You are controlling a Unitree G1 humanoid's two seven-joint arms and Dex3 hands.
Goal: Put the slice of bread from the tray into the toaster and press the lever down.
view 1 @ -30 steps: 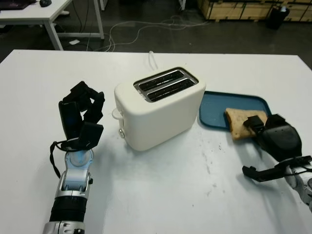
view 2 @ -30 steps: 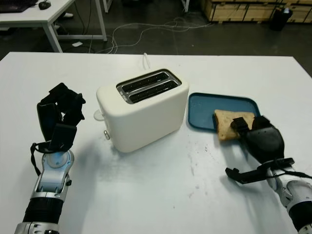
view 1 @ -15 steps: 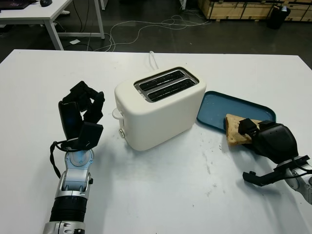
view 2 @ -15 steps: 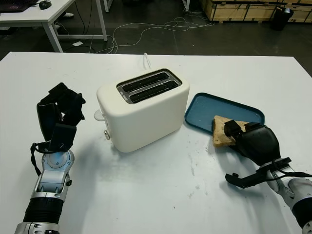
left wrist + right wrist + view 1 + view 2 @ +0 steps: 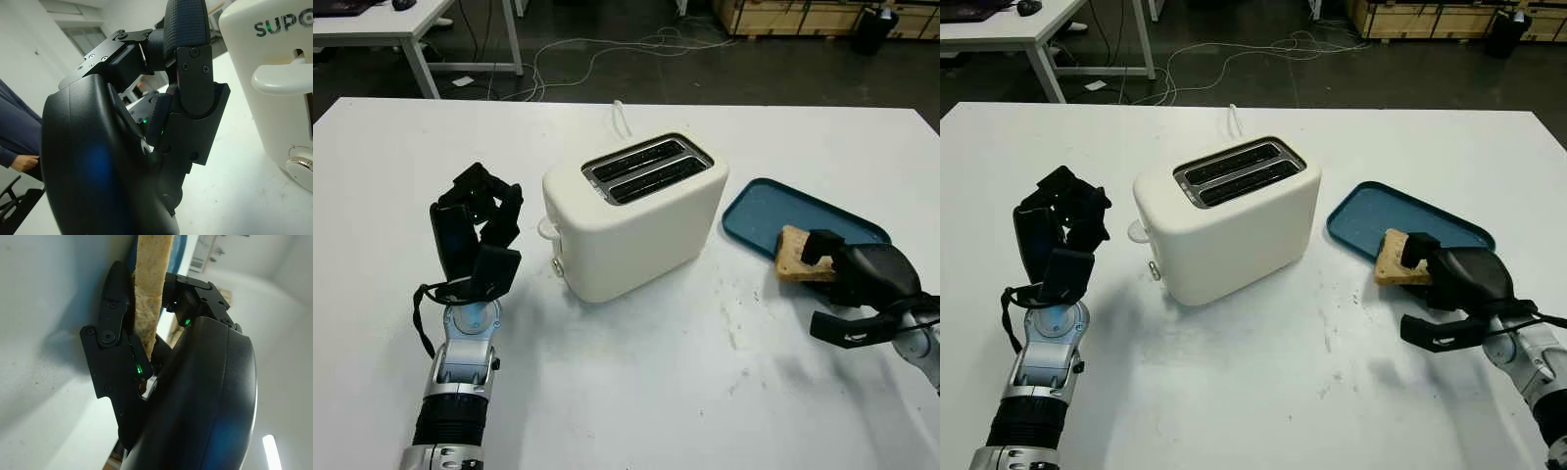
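The white two-slot toaster (image 5: pixel 636 220) stands mid-table, its slots (image 5: pixel 646 168) empty and its lever (image 5: pixel 546 228) up on the end facing my left hand. To its right lies the blue tray (image 5: pixel 769 201), skewed on the table. My right hand (image 5: pixel 818 257) is shut on the slice of bread (image 5: pixel 791 257) at the tray's near edge. In the right wrist view the bread (image 5: pixel 149 293) is pinched edge-on between the black fingers (image 5: pixel 115 338). My left hand (image 5: pixel 475 230) is held upright left of the toaster, curled and holding nothing.
The toaster's white cable (image 5: pixel 622 119) runs off the table's far edge. Bare white tabletop (image 5: pixel 656 372) stretches in front of the toaster. Beyond the table are a dark floor with cables and a white desk (image 5: pixel 401 24).
My right hand has closed on the bread and shifted right. The tray has swung round, its left end now farther from the toaster. The left hand has not moved.
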